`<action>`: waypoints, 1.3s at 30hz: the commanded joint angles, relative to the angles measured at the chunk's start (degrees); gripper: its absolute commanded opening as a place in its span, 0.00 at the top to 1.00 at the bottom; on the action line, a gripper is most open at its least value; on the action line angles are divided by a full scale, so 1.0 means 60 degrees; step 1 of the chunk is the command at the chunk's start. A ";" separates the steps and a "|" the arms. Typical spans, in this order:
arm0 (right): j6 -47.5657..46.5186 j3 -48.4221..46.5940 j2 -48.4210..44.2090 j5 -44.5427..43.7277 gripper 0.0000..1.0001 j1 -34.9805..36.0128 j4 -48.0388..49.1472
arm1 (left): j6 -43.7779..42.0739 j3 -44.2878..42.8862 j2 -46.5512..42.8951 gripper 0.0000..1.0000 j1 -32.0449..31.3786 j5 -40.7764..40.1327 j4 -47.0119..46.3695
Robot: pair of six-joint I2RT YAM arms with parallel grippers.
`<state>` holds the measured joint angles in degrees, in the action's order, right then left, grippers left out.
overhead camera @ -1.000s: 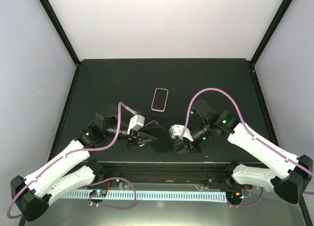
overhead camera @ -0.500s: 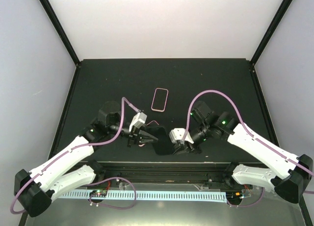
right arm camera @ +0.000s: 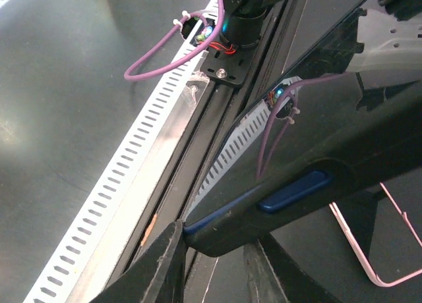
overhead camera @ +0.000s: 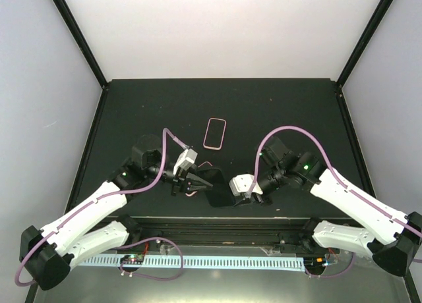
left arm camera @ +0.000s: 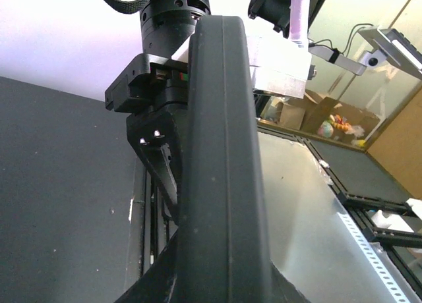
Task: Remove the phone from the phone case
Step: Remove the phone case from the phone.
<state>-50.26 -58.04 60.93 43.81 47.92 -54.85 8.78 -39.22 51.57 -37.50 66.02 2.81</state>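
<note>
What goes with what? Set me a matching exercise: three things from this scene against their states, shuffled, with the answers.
Things:
1. black phone
2. pink-rimmed item
3. left hand

States:
A. lying flat, nothing touching it
B. shut on the phone
C. tilted, gripped at one end

Pairs: 1-C, 2-A, 3-B

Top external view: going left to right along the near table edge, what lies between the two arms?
In order: left gripper → phone → right gripper. The pink-rimmed item farther back shares the phone's span, so it is left out.
</note>
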 commanded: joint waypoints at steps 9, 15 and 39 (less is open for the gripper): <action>-0.0090 -0.0047 0.0223 -0.1412 0.72 -0.0074 0.0957 | 0.0455 -0.0363 -0.0369 0.98 -0.0205 0.1856 -0.0741; 0.0800 -0.0333 0.0446 -0.0994 0.72 -0.0226 0.1405 | 0.0449 -0.0333 -0.0514 0.98 -0.0229 0.1829 -0.0743; 0.4587 -0.0882 0.0254 0.1268 0.48 -0.1571 0.3482 | -0.0120 -0.0535 -0.0398 0.98 -0.0379 0.0107 0.0223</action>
<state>-28.69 -59.31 64.34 49.98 39.53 -47.99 8.56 -40.03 48.12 -37.06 61.08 1.50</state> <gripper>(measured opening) 0.522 0.124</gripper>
